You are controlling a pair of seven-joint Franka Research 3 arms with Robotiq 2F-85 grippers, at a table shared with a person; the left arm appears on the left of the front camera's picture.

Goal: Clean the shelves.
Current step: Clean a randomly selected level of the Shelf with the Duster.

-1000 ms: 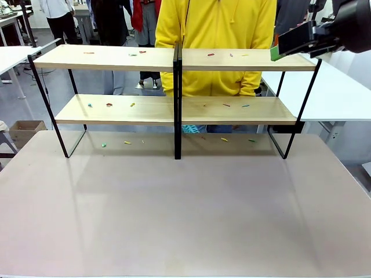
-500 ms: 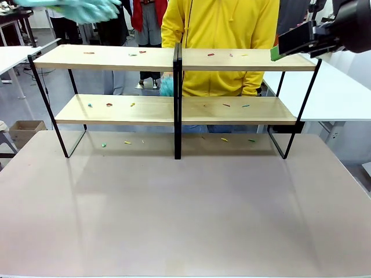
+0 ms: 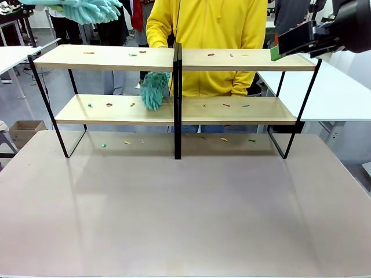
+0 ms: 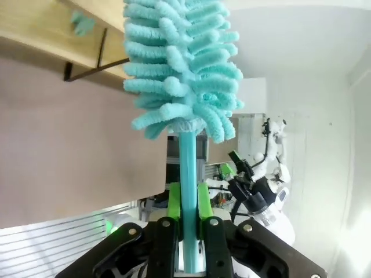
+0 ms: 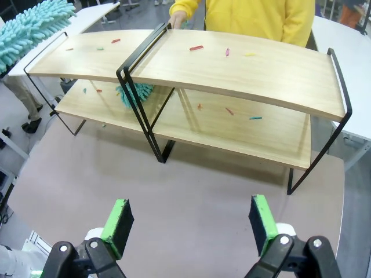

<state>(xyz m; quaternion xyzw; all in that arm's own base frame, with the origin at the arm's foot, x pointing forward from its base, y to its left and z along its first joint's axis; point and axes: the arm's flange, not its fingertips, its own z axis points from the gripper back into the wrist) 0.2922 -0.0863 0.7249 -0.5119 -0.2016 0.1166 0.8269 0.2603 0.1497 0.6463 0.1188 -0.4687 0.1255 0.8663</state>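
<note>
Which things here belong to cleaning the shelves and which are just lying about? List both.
For the job: shelves, coloured scraps on the boards, teal duster clamped in left gripper, second duster at the lower board.
Lying about: cardboard box on the floor, white table at the side.

The left gripper (image 4: 188, 201) is made up of black jointed links, with a bright green pad (image 4: 174, 200) faced onto each finger and silver screw heads (image 4: 128, 231) set at the knuckles. The right gripper (image 5: 190, 223) is built alike: black links, round silver screws (image 5: 282, 240) and green pads, with white housing glimpsed behind them. In the front view it is seen as a black block tipped with green. The person (image 3: 206, 35) is dressed in a bright yellow top with long sleeves (image 3: 253, 52).
</note>
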